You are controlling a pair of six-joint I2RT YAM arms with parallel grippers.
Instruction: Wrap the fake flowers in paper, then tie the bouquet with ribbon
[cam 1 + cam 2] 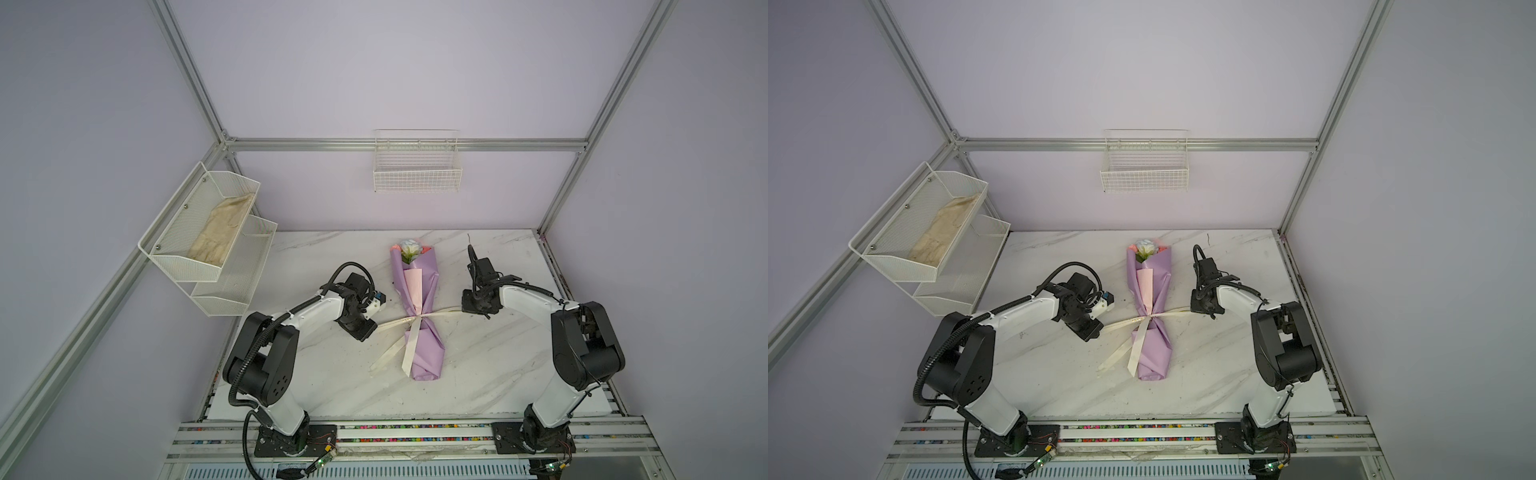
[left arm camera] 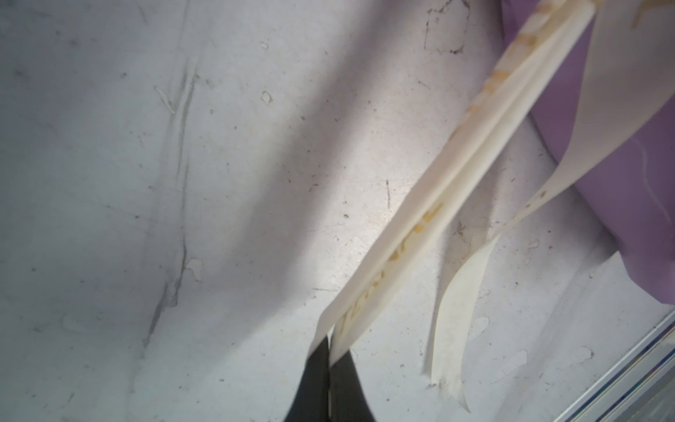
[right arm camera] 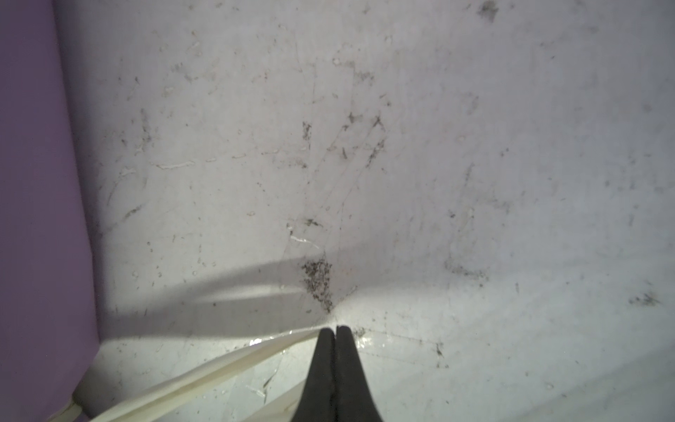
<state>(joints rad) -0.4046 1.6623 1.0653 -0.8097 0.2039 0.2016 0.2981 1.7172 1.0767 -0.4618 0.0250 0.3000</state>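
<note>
The bouquet of fake flowers (image 1: 419,291) (image 1: 1152,291) lies lengthwise mid-table in lilac wrap, with pale blooms (image 1: 409,247) at the far end. A cream ribbon (image 1: 420,319) (image 1: 1148,319) is knotted round its waist. Two loose tails (image 1: 409,349) trail toward the near edge. My left gripper (image 1: 376,328) (image 2: 328,347) is shut on a doubled ribbon strand (image 2: 438,204) to the left of the wrap (image 2: 628,175). My right gripper (image 1: 463,309) (image 3: 336,329) is shut on the ribbon strand (image 3: 226,365) to the right of the wrap (image 3: 36,182). Both strands run nearly straight from the knot.
A white mesh shelf (image 1: 232,266) holding a beige cloth (image 1: 220,232) hangs on the left wall. A wire basket (image 1: 417,166) hangs on the back wall. The marble table (image 1: 498,374) ends at a metal rail (image 1: 415,432) in front.
</note>
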